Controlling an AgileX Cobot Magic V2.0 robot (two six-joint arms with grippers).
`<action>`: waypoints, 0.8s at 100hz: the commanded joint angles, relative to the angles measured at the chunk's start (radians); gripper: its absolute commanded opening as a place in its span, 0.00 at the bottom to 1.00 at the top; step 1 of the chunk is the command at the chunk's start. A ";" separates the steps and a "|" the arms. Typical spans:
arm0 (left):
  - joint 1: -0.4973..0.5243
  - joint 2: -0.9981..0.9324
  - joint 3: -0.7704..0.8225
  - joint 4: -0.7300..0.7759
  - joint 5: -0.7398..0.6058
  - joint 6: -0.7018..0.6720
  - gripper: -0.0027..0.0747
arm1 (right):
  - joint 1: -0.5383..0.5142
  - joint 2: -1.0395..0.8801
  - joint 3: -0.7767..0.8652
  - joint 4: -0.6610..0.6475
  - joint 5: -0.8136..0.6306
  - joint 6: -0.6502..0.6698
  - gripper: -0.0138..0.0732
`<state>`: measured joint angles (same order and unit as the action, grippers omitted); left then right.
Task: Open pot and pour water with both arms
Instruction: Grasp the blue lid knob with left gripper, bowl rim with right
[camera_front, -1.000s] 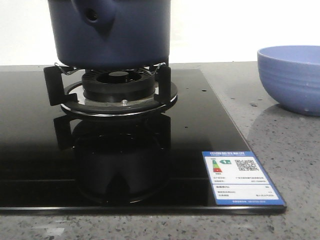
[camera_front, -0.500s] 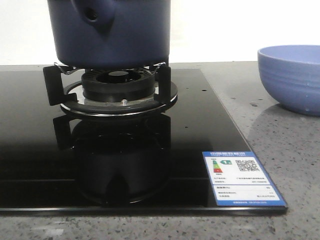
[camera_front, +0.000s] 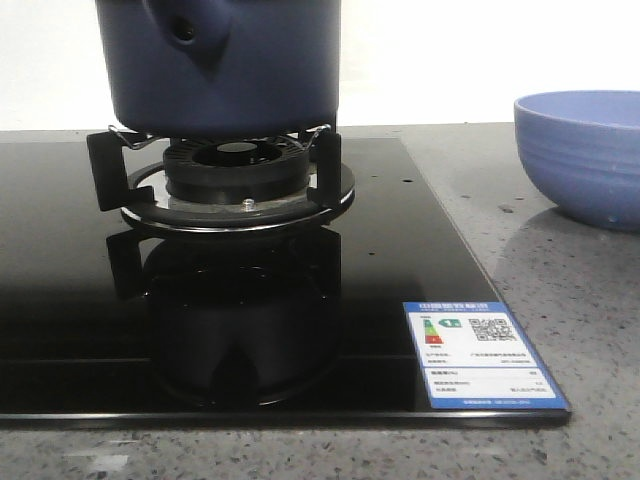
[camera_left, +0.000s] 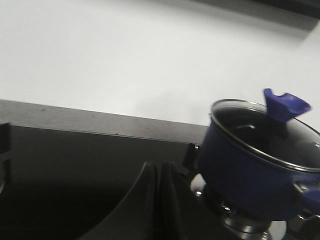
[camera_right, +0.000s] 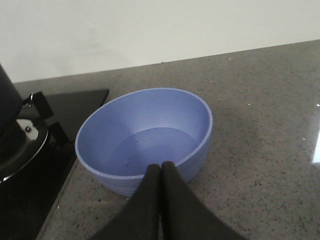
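The dark navy-blue pot stands on the black burner stand of the stove, its stubby handle socket with a round hole facing the camera. In the left wrist view the pot carries a glass lid with a blue knob. My left gripper is shut and empty, over the black glass beside the pot. My right gripper is shut and empty, just above the near rim of the light-blue bowl. Neither gripper shows in the front view.
The black glass stove top carries an energy label at its front right corner. The light-blue ribbed bowl stands on the grey speckled counter to the right of the stove. A white wall runs behind.
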<state>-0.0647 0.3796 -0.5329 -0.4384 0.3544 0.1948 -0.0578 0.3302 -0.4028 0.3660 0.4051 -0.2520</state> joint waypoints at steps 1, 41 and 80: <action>-0.070 0.080 -0.086 -0.008 -0.051 0.045 0.01 | 0.051 0.074 -0.069 -0.005 -0.048 -0.072 0.09; -0.363 0.260 -0.177 -0.008 -0.140 0.189 0.36 | 0.144 0.208 -0.197 -0.002 -0.045 -0.117 0.57; -0.385 0.383 -0.198 -0.024 -0.209 0.196 0.60 | 0.144 0.210 -0.197 -0.002 -0.074 -0.117 0.64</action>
<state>-0.4409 0.7368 -0.6773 -0.4369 0.2512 0.3864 0.0837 0.5303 -0.5631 0.3620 0.4142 -0.3590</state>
